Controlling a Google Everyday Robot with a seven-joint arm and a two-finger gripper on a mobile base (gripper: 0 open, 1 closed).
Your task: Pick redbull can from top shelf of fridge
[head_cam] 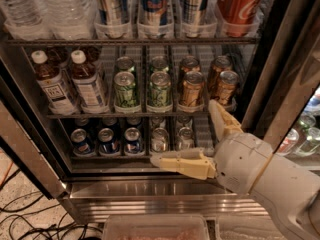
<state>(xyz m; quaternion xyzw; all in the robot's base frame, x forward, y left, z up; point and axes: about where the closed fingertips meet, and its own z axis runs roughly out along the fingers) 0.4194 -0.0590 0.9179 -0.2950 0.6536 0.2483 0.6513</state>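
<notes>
The gripper hangs low before the open fridge, its fingers spread wide, level with the bottom rack. The space in front of the racks above it is free. On the top shelf the right redbull can stands close between a blue can and a Coca-Cola can, with only narrow gaps. The door frame limits the right side.
</notes>
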